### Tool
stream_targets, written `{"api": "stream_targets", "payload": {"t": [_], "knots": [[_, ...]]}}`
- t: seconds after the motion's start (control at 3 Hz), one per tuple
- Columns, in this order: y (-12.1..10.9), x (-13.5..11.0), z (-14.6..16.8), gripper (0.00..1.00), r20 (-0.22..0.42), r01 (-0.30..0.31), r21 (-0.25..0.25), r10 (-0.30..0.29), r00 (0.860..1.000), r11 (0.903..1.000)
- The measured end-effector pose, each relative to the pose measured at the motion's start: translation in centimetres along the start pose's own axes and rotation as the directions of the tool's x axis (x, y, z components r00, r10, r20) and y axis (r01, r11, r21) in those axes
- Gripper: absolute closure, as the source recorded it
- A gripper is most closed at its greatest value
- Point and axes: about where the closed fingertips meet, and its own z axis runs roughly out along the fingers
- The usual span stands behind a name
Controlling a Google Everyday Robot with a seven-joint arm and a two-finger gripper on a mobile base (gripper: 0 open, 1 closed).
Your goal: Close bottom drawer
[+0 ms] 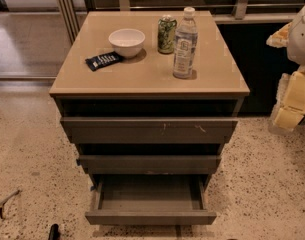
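Observation:
The bottom drawer (150,217) is the lowest of three in a dark grey-brown cabinet. It is pulled out towards me, and its shallow grey box (151,193) shows nothing inside. Its flat front has no handle. The middle drawer (149,164) and the top drawer (149,130), which has white scratch marks, stick out less. My gripper (292,101) is on the white and pale yellow arm at the right edge of the view. It is beside the cabinet, higher than the cabinet top and well apart from the bottom drawer.
On the tan cabinet top (142,76) stand a white bowl (127,42), a green can (167,34), a clear water bottle (185,44) and a dark snack packet (104,60). Speckled floor surrounds the cabinet. A grey rod (4,201) and a black object (53,231) lie at lower left.

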Motion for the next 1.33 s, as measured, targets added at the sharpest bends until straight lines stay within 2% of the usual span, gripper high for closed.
{"api": "stream_targets", "payload": {"t": [0.33, 0.67, 1.0, 1.33], "knots": [[0.0, 0.0, 0.0, 0.00, 0.000, 0.000, 0.000, 0.000, 1.000, 1.0000], [0.1, 0.1, 0.2, 0.21, 0.001, -0.001, 0.000, 0.001, 1.000, 1.0000], [1.2, 0.8, 2.6, 0.45, 0.014, -0.012, -0.007, 0.012, 1.000, 0.9999], [4.5, 3.0, 11.0, 0.75, 0.088, -0.045, -0.089, 0.052, 0.995, 0.9950]]}}
